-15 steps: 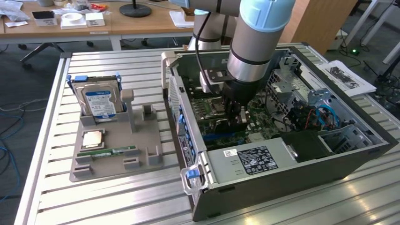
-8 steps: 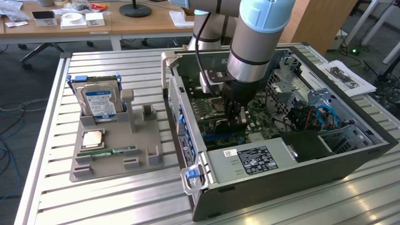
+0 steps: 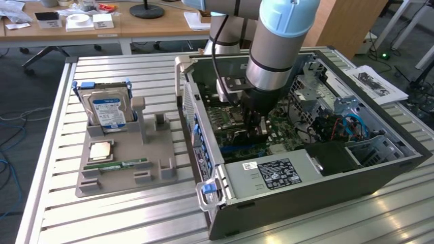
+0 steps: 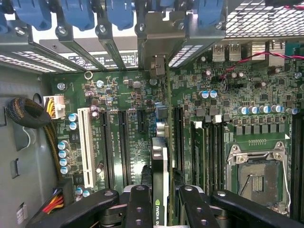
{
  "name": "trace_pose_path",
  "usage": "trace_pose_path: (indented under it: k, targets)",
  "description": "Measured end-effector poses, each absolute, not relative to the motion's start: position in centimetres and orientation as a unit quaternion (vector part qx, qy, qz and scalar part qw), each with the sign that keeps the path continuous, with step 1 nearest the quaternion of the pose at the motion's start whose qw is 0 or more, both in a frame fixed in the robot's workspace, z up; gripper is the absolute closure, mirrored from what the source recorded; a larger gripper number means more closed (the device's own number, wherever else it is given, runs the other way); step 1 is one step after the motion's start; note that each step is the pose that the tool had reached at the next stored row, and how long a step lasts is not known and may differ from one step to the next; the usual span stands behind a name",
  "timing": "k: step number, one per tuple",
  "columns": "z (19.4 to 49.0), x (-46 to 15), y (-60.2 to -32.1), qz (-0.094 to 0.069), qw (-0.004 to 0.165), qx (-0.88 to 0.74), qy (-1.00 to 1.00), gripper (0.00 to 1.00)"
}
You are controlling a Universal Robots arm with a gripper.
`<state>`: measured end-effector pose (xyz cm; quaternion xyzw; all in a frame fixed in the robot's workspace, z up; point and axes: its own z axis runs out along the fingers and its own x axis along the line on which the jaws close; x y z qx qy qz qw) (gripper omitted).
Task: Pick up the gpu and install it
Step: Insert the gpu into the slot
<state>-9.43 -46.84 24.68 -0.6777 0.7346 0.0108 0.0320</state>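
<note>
The gpu (image 4: 159, 164) shows edge-on in the wrist view as a thin dark card with a green logo near my fingers. Its silver end bracket (image 4: 159, 42) reaches up to the case's rear slot openings. My gripper (image 4: 166, 209) is shut on the card, one black finger (image 4: 139, 206) on each side of it. The card stands upright over the motherboard (image 4: 123, 90), in line with the long black expansion slots (image 4: 121, 142). Whether it is seated in a slot I cannot tell. In the exterior view the gripper (image 3: 257, 122) hangs low inside the open computer case (image 3: 305, 188), with the gpu (image 3: 261, 128) barely visible below it.
A grey holder (image 3: 152, 173) at the exterior view's left carries a hard drive (image 3: 109, 109), a processor (image 3: 100, 151) and a green memory stick (image 3: 125, 164). Blue slot clips (image 4: 76, 12), a white slot (image 4: 86, 142), the processor socket (image 4: 259, 175) and a cable bundle (image 4: 28, 114) surround the card.
</note>
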Motion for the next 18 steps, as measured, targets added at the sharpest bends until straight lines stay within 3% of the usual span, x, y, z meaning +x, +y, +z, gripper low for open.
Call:
trace_pose_path:
  k: [18]
  targets:
    - [24.33,-9.49,-46.82,0.011,0.032,-0.677,0.735,0.73]
